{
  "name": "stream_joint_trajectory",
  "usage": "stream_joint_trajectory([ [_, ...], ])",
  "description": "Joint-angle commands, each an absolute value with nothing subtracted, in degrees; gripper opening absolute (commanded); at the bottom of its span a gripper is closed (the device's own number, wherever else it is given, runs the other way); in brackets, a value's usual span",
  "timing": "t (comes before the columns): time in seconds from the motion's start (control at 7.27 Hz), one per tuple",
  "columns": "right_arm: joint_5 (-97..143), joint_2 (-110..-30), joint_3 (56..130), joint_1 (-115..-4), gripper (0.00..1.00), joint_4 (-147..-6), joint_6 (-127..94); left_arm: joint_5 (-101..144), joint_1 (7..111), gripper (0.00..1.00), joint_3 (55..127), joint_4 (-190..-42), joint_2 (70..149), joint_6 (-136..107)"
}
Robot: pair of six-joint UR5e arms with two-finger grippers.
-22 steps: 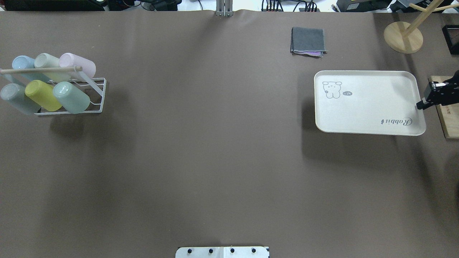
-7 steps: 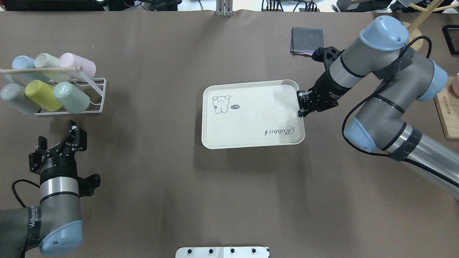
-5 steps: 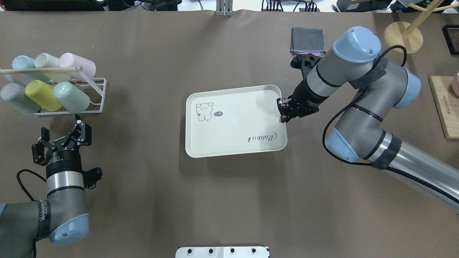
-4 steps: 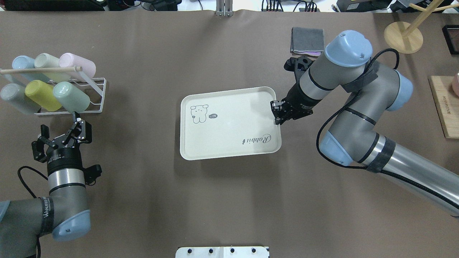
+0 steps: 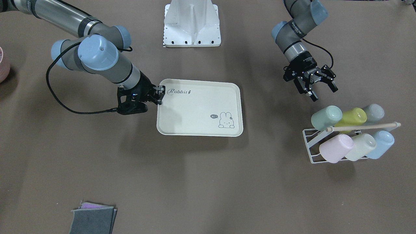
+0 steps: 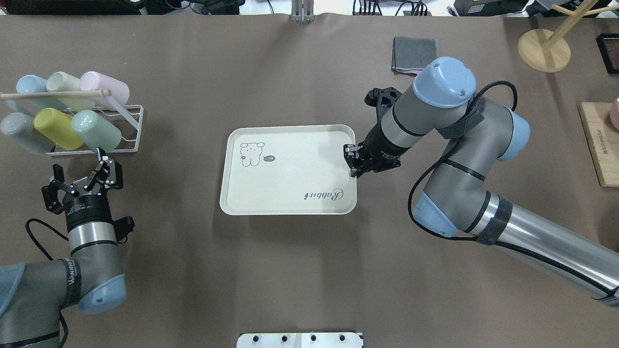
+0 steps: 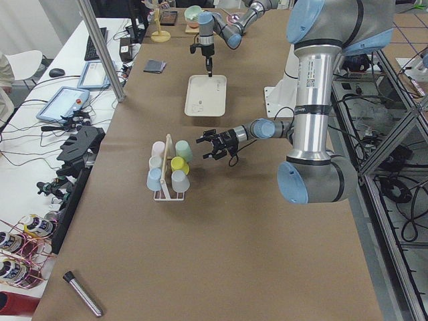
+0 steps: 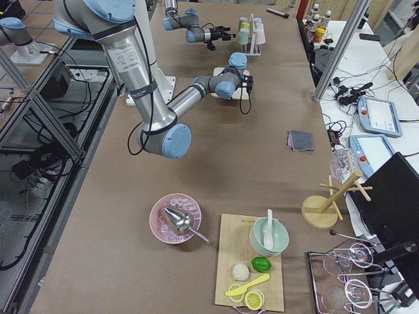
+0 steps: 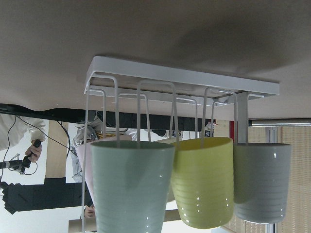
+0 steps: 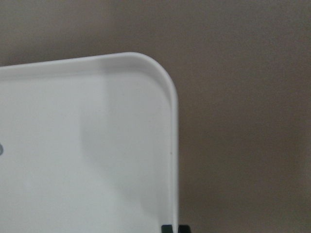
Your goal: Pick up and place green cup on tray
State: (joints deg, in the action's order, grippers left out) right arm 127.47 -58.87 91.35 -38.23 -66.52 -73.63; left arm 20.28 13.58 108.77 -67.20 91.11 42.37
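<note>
The green cup (image 6: 96,131) is a pale mint tumbler standing upside down on a white wire rack (image 6: 131,141) at the table's left, in the lower row beside a yellow-green cup (image 6: 58,128). It is in the left wrist view (image 9: 129,184). My left gripper (image 6: 80,166) is open and empty, just short of the rack and pointing at the green cup. The cream tray (image 6: 290,169) with the bunny drawing sits mid-table. My right gripper (image 6: 352,162) is shut on the rim of the tray's right edge, as the right wrist view (image 10: 173,145) shows.
The rack also holds pink (image 6: 104,86), cream (image 6: 67,87), blue (image 6: 30,87) and grey (image 6: 19,131) cups under a wooden rod. A folded grey cloth (image 6: 415,54), a wooden stand (image 6: 543,50) and a wooden board (image 6: 599,145) lie at the far right.
My right gripper has moved the tray left from the table's right side to the middle. My left arm has come into view and moved down toward the rack, gripper open.
</note>
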Motion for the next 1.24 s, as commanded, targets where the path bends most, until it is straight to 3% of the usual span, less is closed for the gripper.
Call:
stream_joint_trajectory([
  [0.0,124.0,-58.8,88.6,-35.6,0.00,-59.0,-79.7,20.2,13.9,0.98,106.1,-67.2,93.2,43.7],
  [1.1,121.6,-59.0,86.6,-32.4,0.00,-52.8,-79.2,15.7,19.6,0.98,97.1,-67.3,99.8,43.7],
])
